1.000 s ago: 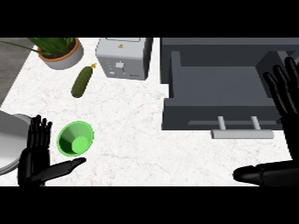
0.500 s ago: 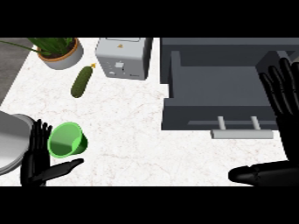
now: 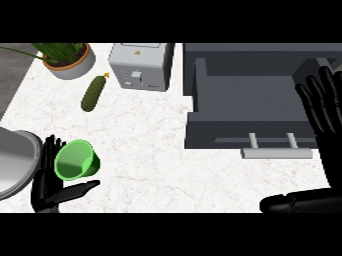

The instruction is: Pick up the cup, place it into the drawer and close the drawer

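Your stock, largest first: the white marbled counter, carrying everything below. The grey drawer, pulled open at the right, its cavity bare and its handle facing you. A pale rounded basin cut off by the left edge. The toaster at the back, beside the drawer. Your right hand, fingers straight and spread, upright over the drawer's right side, resting and holding nothing. A potted plant in the back left corner. Your left hand, low on the left, fingers straight behind the cup and thumb out below it; you cannot tell whether it has closed round anything. The green cup, tilted against those fingers, well apart from the drawer. A cucumber near the plant. Progress, as judged: drawer open, cup at most barely picked up; carrying, placing and closing remain.
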`<action>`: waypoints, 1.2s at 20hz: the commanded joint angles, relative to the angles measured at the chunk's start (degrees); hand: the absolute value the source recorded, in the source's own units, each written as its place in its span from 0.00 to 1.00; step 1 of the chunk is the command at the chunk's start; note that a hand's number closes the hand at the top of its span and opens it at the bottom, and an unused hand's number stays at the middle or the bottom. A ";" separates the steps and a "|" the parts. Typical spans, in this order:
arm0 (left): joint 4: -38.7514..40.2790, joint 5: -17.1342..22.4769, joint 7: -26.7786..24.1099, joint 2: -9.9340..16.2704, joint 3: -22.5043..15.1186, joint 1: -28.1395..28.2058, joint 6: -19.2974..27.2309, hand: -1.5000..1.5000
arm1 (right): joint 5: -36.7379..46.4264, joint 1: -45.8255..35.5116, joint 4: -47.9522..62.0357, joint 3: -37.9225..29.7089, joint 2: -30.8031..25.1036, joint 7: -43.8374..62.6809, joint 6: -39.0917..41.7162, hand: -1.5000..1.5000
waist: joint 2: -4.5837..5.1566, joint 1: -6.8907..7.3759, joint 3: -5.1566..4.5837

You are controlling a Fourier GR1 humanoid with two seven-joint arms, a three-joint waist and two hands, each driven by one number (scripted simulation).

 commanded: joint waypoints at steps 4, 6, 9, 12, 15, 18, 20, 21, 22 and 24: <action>8.02 1.81 -5.04 2.48 1.05 -1.57 -5.12 0.00 | 2.55 1.28 -0.87 2.74 1.77 0.63 -1.44 0.00 | 0.00 0.00 -0.02; 11.90 3.58 -3.16 3.64 2.58 -6.75 -6.26 0.00 | 0.91 5.91 -2.64 2.27 1.03 -2.61 1.68 0.00 | 0.02 -0.24 -0.02; 17.56 2.55 -7.87 1.76 1.94 -8.69 -5.79 0.00 | -4.13 0.13 1.05 -3.94 -2.08 -0.73 2.89 0.00 | 0.07 -0.22 -0.03; 13.14 4.42 -3.61 2.33 1.34 -8.74 -7.91 0.00 | -0.05 -0.96 5.51 -0.89 -0.27 -3.81 1.91 0.00 | 0.02 0.04 0.00; 15.21 4.29 -5.49 0.76 0.26 -9.20 -11.35 0.00 | 1.70 -1.28 2.67 1.08 1.34 -1.42 -0.75 0.00 | 0.03 -0.02 -0.02; 15.84 5.10 -6.63 -0.51 0.30 -10.24 -12.50 0.00 | -0.63 -4.31 5.06 -1.36 -0.26 -0.78 0.23 0.00 | 0.01 0.09 -0.01; 22.18 4.84 -9.60 1.40 1.23 -12.98 -15.92 1.00 | 0.21 0.42 -1.29 0.91 -0.07 1.04 0.60 0.00 | 0.09 -0.54 -0.08; 18.72 6.61 -5.63 3.81 1.68 -11.80 -18.70 1.00 | -1.57 3.39 1.65 -2.40 -1.06 -3.59 2.76 0.00 | 0.01 -0.24 -0.01; 23.50 4.41 -12.38 2.38 1.04 -12.57 -18.25 1.00 | -2.89 -3.03 2.52 -3.09 -1.30 0.85 0.88 0.00 | 0.20 -0.45 -0.09; 20.93 4.69 -9.89 2.47 0.46 -13.68 -17.52 1.00 | -2.06 -0.33 -0.50 -2.26 -1.13 0.82 0.93 0.00 | 0.07 -0.40 -0.05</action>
